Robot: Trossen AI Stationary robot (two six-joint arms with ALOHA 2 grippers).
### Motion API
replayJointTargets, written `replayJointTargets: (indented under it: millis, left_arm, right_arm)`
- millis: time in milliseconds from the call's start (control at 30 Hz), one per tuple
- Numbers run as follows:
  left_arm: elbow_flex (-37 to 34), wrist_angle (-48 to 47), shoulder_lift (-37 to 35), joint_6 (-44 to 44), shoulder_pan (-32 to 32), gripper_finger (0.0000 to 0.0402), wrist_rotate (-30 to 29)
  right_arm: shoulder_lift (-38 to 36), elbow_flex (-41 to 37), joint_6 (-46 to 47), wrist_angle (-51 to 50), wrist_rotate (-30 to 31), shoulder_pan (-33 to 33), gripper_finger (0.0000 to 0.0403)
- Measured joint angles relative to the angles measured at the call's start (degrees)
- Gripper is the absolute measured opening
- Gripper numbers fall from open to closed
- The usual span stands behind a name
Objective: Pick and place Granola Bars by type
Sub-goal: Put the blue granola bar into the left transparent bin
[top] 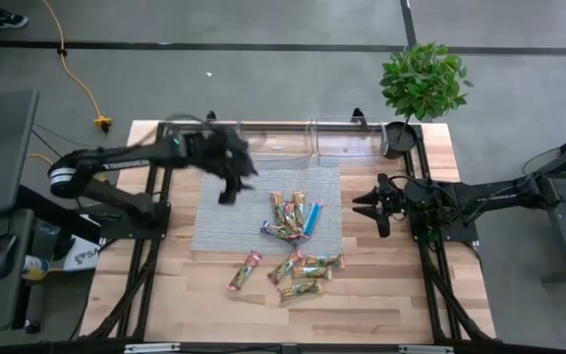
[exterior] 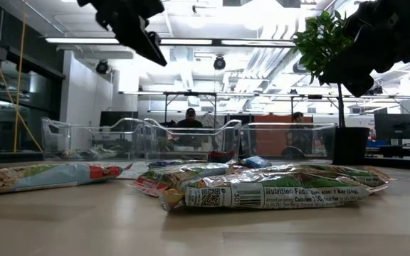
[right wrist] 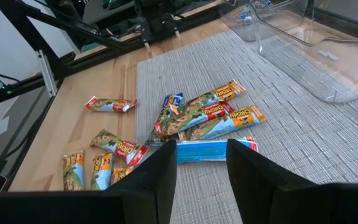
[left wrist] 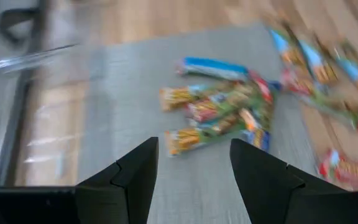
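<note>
I see a wooden bench [top: 165,305]: grey mat [top: 214,221] centre frame, granola bars [top: 298,241] scattered, clear bins [top: 347,138] and potted plant [top: 421,84] upper right.

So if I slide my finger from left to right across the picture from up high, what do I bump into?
The left arm's gripper over the grey mat → a lone granola bar on the wood → the bright blue bar → the right gripper → the black plant pot.

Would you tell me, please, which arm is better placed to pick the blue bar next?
Probably right: the right gripper, open, sits just beside the blue bar, which lies directly before its fingers. The left gripper, also open, is farther off.
</note>
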Motion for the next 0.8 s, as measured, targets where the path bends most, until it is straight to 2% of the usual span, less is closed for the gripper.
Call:
replayJointTargets:
  millis: [167, 367, 567, 800]
  left_arm:
    - [0.0, 0.5, 5.9, 1.0, -11.5, 0.0197, -8.8]
    - [0.0, 3.4, 15.8, 1.3, -18.7, 0.0197, -10.1]
    - [-0.1, 7.8, 23.6, 2.2, -21.0, 0.0197, -11.2]
    - [-0.1, 12.6, 27.9, 2.3, -20.9, 0.0197, -11.9]
  right_arm:
    - [0.0, 0.0, 0.1, -0.2, 0.1, 0.0, 0.0124]
    - [0.0, 0.0, 0.5, -0.2, -0.2, 0.0, 0.0124]
    - [0.0, 0.0, 0.3, -0.2, -0.8, 0.0, 0.0124]
    - [0.0, 0.0, 0.3, -0.4, -1.8, 0.0, 0.0124]
